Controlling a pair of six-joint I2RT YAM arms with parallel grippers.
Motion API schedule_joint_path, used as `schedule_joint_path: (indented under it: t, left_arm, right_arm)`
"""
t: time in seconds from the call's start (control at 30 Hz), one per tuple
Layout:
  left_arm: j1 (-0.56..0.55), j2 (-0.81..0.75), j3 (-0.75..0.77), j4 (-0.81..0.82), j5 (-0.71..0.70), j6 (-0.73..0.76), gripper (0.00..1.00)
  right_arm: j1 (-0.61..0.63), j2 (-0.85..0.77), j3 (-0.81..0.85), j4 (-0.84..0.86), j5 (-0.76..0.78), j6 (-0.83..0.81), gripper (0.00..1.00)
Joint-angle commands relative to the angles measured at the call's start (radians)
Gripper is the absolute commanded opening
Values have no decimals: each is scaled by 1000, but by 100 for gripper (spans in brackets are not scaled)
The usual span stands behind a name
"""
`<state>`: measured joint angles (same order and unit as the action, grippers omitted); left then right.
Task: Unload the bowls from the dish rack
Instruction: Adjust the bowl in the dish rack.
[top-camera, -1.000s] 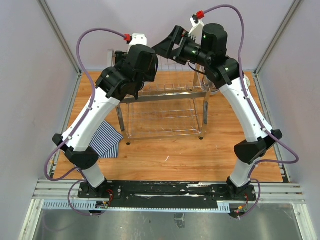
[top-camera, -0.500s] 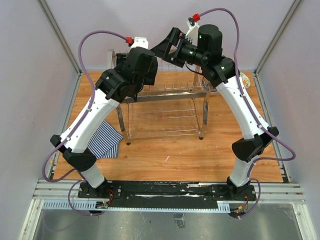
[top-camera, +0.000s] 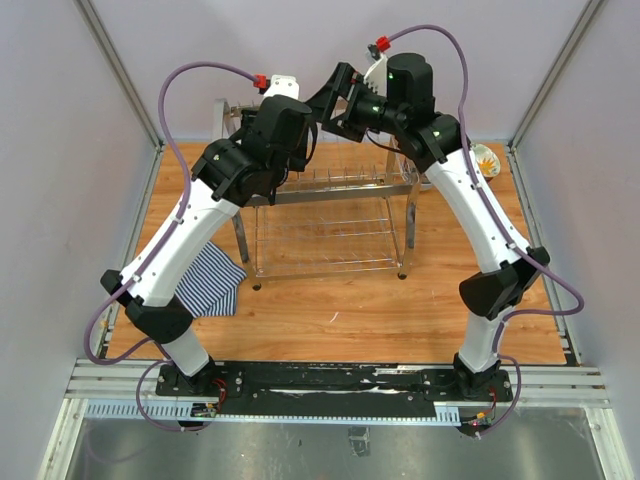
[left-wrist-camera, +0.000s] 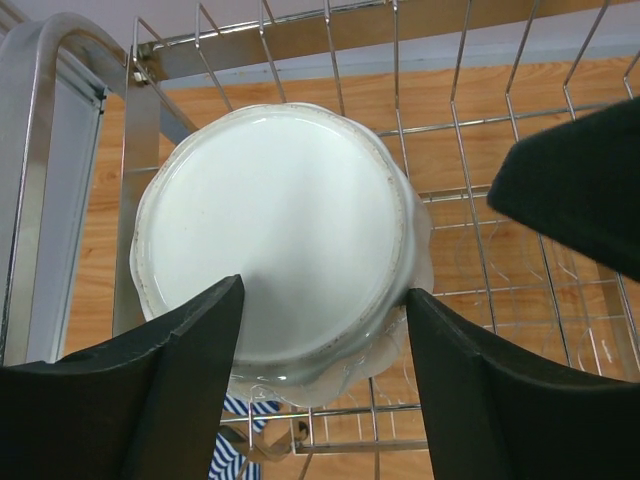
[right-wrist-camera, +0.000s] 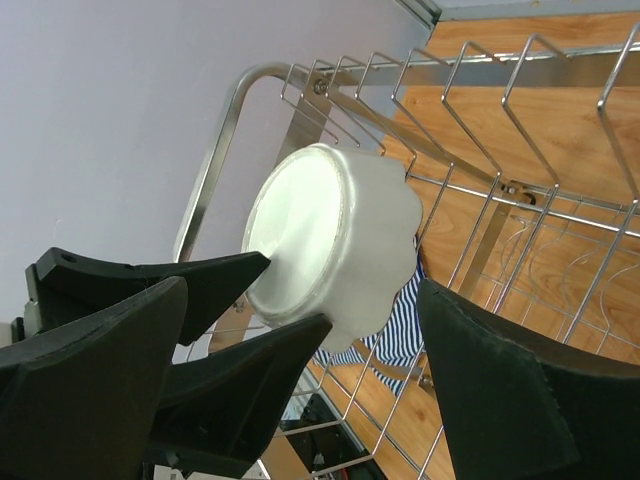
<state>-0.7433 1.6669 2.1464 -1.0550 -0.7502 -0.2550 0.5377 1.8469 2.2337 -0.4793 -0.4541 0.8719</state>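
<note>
Room: pale lilac walls (top-camera: 60, 150) on three sides, with grey metal posts at the corners.

Surface (top-camera: 350, 310): orange-brown wood grain, bounded at the near edge by a metal rail carrying both arm bases.

Dish rack (top-camera: 330, 235): two-tier chrome wire, standing toward the far side of the surface, between the two arms. The lower tier appears bare from above. Both wrists lean in over the left end of the upper tier.

Right gripper (right-wrist-camera: 302, 288): fingers spread wide, holding nothing. The bowl is seen in the gap between them, further off. Its black body shows at the right edge of the left wrist view.

Left gripper (left-wrist-camera: 325, 290): jaws apart, one finger on each side of the bowl's lower edge. Contact cannot be judged.

White scalloped bowl (left-wrist-camera: 270, 230): stands on edge among the upright prongs at the left end of the upper tier, beside the loop handle. Its underside faces the left gripper.

Striped cloth (top-camera: 215, 285): blue and white, crumpled on the surface just left of the rack's front-left leg.

Patterned bowl (top-camera: 486, 160): small, at the far right edge of the surface, outside the rack.
</note>
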Motion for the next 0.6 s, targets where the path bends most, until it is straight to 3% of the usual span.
schedule_joint_path:
  t: [0.0,0.57]
  left_arm:
    - [16,-19,-8,-86,-78,-24,67]
    - [16,-50,4,-79,-109,-24,58]
  right_arm:
    - [-6,16,25,-31,-61,9,98]
    - [12,62,57,-39,-88,51,99]
